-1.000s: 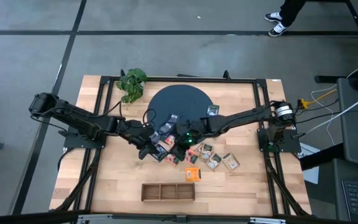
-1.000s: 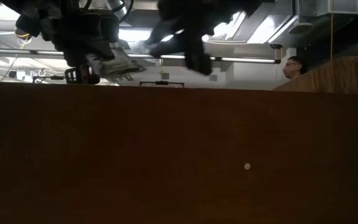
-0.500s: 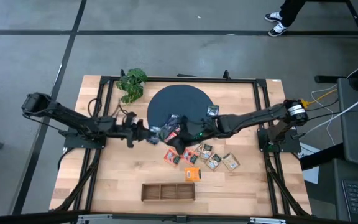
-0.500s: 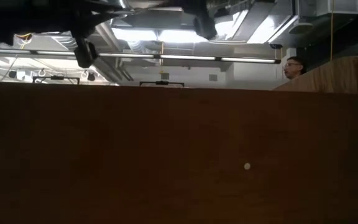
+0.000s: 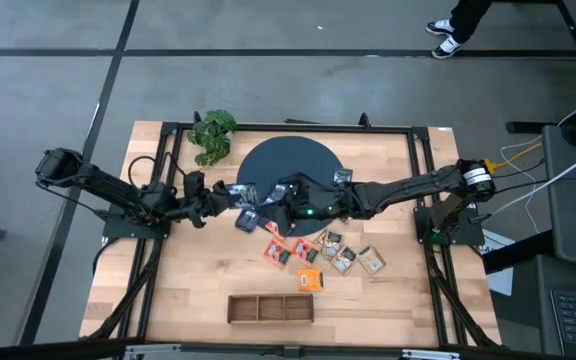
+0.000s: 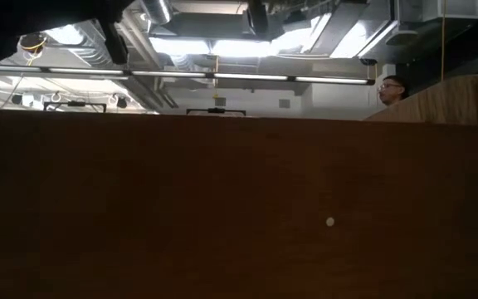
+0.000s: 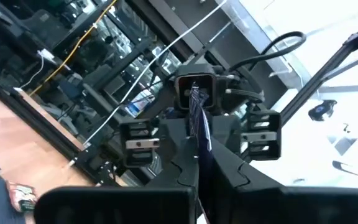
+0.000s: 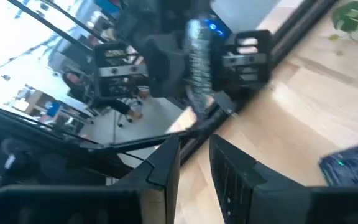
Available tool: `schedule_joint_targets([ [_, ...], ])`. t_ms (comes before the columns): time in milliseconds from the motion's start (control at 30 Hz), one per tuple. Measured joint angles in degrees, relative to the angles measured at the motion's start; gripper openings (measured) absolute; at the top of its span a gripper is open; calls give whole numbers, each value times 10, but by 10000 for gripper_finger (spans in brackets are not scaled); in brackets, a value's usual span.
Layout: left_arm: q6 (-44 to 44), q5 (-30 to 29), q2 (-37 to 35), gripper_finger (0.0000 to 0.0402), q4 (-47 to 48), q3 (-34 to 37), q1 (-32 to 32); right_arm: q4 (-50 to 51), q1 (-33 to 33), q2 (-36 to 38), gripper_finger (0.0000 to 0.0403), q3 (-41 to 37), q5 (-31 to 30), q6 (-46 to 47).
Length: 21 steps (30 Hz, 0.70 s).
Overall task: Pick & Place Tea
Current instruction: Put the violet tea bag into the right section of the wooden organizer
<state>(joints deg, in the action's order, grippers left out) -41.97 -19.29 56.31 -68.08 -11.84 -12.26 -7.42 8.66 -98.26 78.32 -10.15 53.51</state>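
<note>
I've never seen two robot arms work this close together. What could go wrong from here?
The left gripper pinches a thin blue sachet in mid-air; with so little to grip, it could slip and fall. The open right gripper faces it at close range, so the two might bump, or the right one might close off-centre and crumple the sachet.

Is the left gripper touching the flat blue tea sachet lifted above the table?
Touching. The left wrist view shows the flat blue tea sachet edge-on, pinched between the shut jaws of the left gripper.
</note>
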Motion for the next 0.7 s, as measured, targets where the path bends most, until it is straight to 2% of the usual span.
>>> schedule_joint_targets([
  [400,-22,-5,0,6,-9,-2,0,-27,-6,0,90,0,-10,-18],
  [700,17,10,34,7,-5,-53,0,-42,-14,0,90,0,-7,-30],
])
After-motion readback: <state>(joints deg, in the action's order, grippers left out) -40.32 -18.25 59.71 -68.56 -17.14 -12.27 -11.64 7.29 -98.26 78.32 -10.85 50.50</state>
